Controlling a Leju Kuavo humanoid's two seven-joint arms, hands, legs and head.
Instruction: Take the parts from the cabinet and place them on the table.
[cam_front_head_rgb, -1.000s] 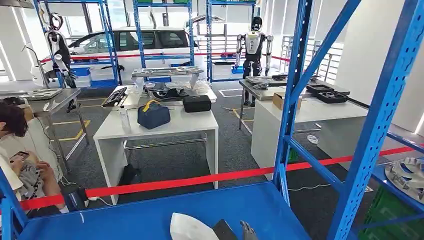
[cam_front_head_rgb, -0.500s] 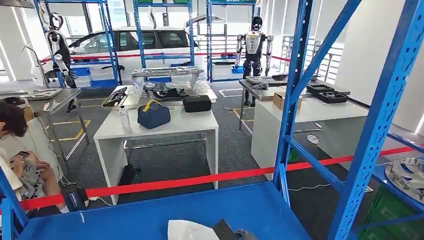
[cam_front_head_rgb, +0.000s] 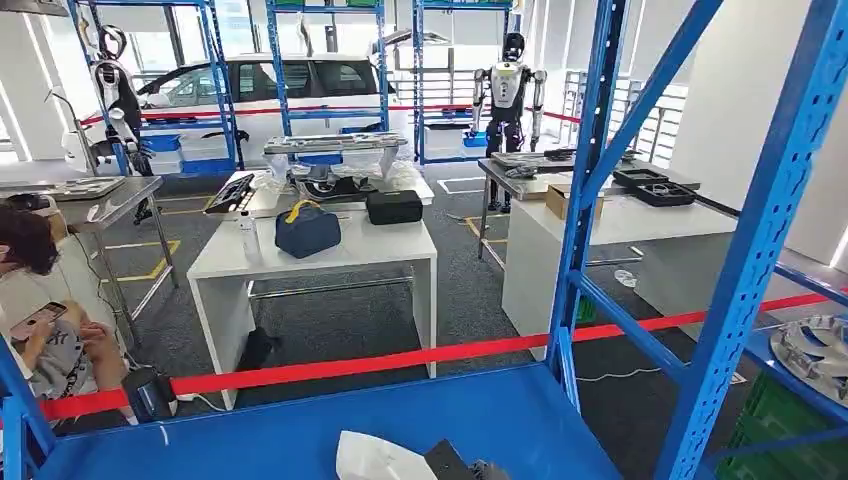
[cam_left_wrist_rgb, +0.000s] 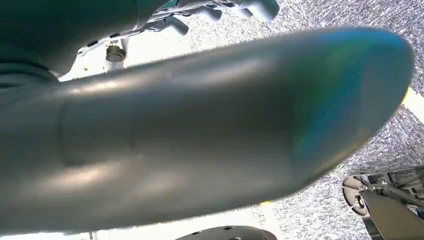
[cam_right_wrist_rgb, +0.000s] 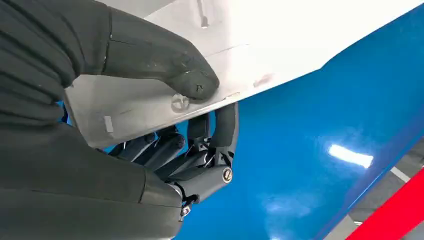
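Note:
A white, flat, pointed part (cam_front_head_rgb: 378, 461) lies at the near edge of the blue cabinet shelf (cam_front_head_rgb: 300, 420). My right hand (cam_front_head_rgb: 487, 469) shows just beside it at the bottom of the head view. In the right wrist view my right hand (cam_right_wrist_rgb: 165, 135) grips the white part (cam_right_wrist_rgb: 260, 45), thumb pressed on its top face and dark fingers curled under its edge, above the blue shelf (cam_right_wrist_rgb: 310, 125). My left hand (cam_left_wrist_rgb: 200, 130) hangs over grey carpet, its thick thumb close to the lens, fingers apart and holding nothing. A white table (cam_front_head_rgb: 340, 250) stands beyond the shelf.
Blue rack uprights (cam_front_head_rgb: 590, 190) and a slanted brace (cam_front_head_rgb: 760, 250) frame the shelf on the right. Red barrier tape (cam_front_head_rgb: 400, 360) runs across behind it. A person (cam_front_head_rgb: 40, 320) sits at the left with a phone. A silver wheel cover (cam_front_head_rgb: 815, 350) lies on the right-hand shelf.
The white part and my right hand have slipped slightly lower toward the bottom edge of the head view. The seated person has shifted the phone.

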